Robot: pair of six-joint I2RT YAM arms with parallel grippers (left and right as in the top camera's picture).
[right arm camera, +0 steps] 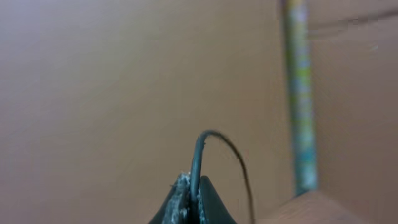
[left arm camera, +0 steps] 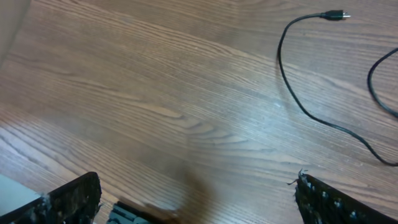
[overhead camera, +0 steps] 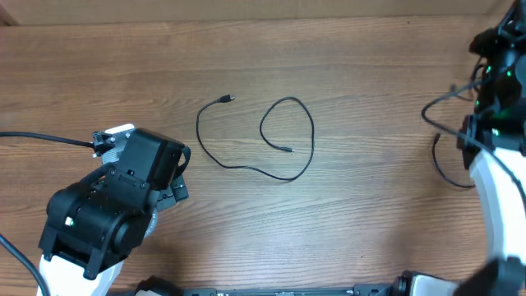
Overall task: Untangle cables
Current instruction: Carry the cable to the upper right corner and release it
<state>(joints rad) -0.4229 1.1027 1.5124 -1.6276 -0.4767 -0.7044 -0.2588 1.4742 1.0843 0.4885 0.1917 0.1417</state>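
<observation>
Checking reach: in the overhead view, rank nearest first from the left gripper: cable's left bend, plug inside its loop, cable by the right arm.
1. Cable's left bend, beside the left gripper.
2. Plug inside the loop, centre.
3. Cable by the right arm, far right.

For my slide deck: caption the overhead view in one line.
Thin black cable lies loosely looped on the brown wooden table, beside the open left gripper.

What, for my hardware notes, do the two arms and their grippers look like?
Both arms are black boxy joints on white links with small green lights: left arm, right arm. A thick black wire runs into the left one. The left gripper and right gripper have dark, scuffed fingers.
</observation>
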